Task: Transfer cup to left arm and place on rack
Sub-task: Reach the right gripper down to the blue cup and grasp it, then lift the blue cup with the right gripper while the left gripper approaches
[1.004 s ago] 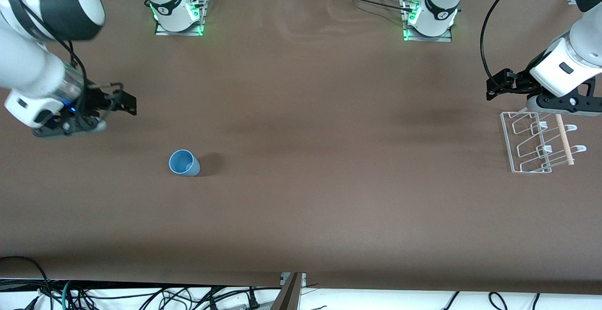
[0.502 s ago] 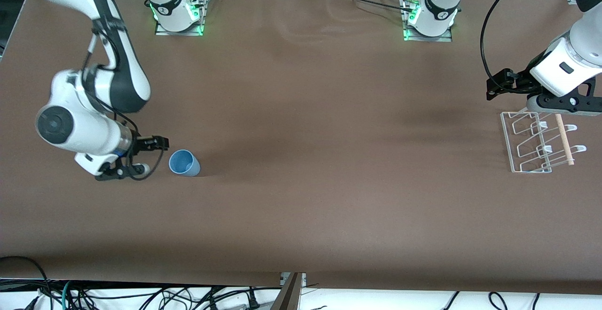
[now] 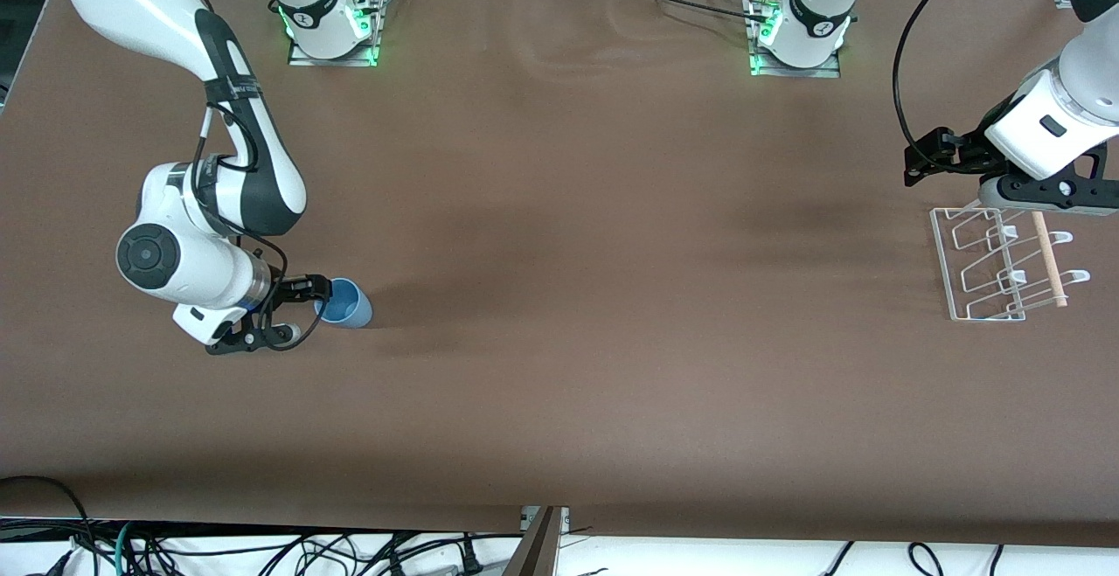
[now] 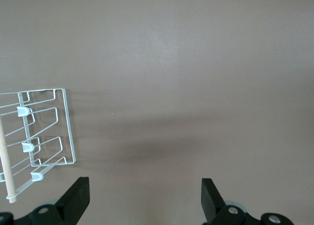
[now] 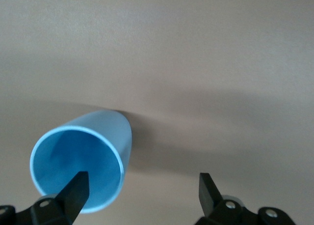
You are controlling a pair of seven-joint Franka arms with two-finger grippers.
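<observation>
Light-blue cup (image 3: 346, 303) upright on the brown table (image 3: 559, 296), toward the right arm's end, well apart from the rack (image 3: 997, 266). Right gripper (image 3: 308, 301) low at the cup, jaws wide open, gripping nothing; in the right wrist view one finger (image 5: 76, 190) in front of the cup's open mouth (image 5: 78, 168), the other beside the cup over bare table. White wire rack with its wooden rod (image 3: 1047, 260) at the left arm's end of the table. Left gripper (image 3: 928, 156) waiting in the air just beside the rack, jaws open and empty; rack (image 4: 37, 136) seen below in the left wrist view.
</observation>
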